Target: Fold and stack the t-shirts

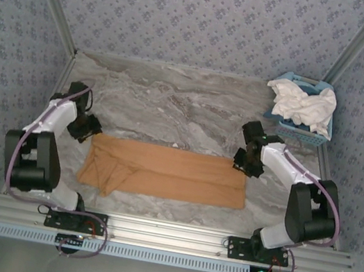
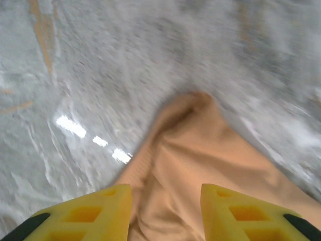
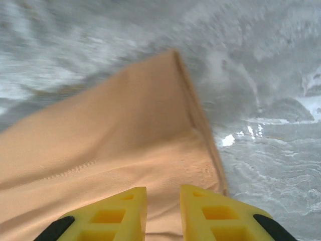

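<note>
The tan-orange t-shirt [image 1: 175, 173] lies folded into a long strip across the near half of the table, its print hidden and its left end bunched. My left gripper [image 1: 88, 128] hovers at the strip's far left corner. In the left wrist view it [image 2: 165, 193] is part open over rumpled tan cloth [image 2: 200, 155]. My right gripper [image 1: 248, 163] sits at the far right corner. Its fingers [image 3: 163, 193] stand a narrow gap apart above the flat cloth [image 3: 110, 135], holding nothing. The white t-shirt [image 1: 304, 105] is heaped in the basket.
The light blue lattice basket [image 1: 309, 136] stands at the back right corner of the marble table [image 1: 174, 99]. Patterned walls close in the back and sides. An aluminium rail [image 1: 165, 232] runs along the near edge.
</note>
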Tool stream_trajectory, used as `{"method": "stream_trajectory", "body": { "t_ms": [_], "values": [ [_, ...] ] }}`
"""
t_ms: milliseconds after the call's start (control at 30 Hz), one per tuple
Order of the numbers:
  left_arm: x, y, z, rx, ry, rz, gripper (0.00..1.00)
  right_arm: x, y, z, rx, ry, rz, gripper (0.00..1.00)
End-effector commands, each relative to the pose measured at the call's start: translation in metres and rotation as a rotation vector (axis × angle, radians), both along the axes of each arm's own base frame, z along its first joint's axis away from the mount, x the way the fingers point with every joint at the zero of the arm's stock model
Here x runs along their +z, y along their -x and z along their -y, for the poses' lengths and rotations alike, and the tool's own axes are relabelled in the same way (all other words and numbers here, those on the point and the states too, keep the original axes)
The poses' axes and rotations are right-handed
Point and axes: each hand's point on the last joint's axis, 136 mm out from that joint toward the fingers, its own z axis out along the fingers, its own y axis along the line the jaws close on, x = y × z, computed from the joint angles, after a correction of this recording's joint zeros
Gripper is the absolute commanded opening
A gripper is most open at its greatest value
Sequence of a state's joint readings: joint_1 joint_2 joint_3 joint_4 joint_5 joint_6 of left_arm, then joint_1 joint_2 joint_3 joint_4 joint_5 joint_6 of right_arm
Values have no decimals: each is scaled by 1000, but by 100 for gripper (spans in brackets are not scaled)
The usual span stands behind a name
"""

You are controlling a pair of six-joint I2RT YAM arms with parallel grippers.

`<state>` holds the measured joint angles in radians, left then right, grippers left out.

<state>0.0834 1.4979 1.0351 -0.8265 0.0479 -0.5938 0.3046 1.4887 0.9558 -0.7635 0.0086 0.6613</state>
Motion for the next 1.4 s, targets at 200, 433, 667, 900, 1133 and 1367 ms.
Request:
{"method": "stream_trajectory", "body": {
  "t_ms": [200, 433, 667, 900, 1133, 1367],
  "values": [
    [-1, 8, 72, -23, 165, -38, 20, 1, -18, -41, 99, -31, 11, 27],
    [-34, 8, 92, -75, 178, -120, 20, -41, -8, -42, 20, -59, -154, 34],
    [-63, -3, 98, -111, 187, -168, 23, -58, -29, -16, -52, -71, -195, 43],
    [-57, -90, 108, -184, 177, -41, 29, -61, -106, -16, 15, -133, -160, 44],
    [2, -100, 115, -312, 151, 153, 46, 5, -162, -31, 161, -145, 82, 52],
    [-16, -59, 138, -486, 295, 154, 46, 58, -128, -89, 297, -274, 214, 55]
  ]
}}
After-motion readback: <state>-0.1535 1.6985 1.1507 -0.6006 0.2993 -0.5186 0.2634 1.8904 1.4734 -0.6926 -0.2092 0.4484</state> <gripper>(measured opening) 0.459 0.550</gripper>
